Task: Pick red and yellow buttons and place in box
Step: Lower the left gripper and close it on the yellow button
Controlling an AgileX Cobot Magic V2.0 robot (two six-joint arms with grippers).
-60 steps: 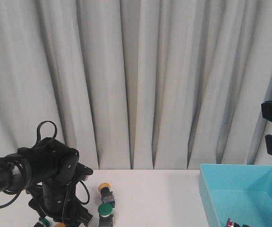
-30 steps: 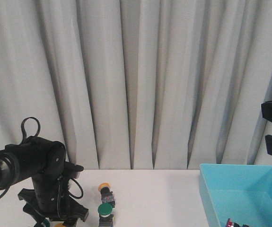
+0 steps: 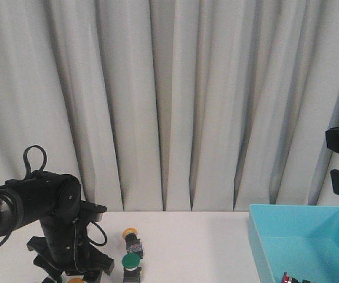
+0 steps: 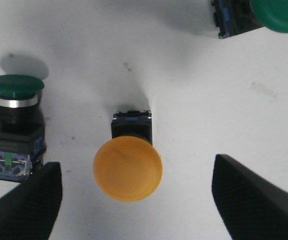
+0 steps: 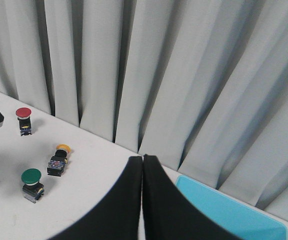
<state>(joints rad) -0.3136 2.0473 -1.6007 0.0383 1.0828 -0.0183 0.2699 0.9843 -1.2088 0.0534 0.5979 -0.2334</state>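
Here the left hand hovers with fingers apart around a yellow-orange mushroom-cap button lying on the white tabletop. The right hand is closed, raised near the turquoise plastic box.

buttons left on table — box right

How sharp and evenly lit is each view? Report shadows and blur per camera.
Left wrist view: crisp, bright light; the yellow button and green button cast soft grey shadows on the white table; the left gripper's fingers are slightly soft. Front view: even, mildly grainy, curtain folds shaded. Right wrist view: closed right gripper dark, edges slightly blurred.
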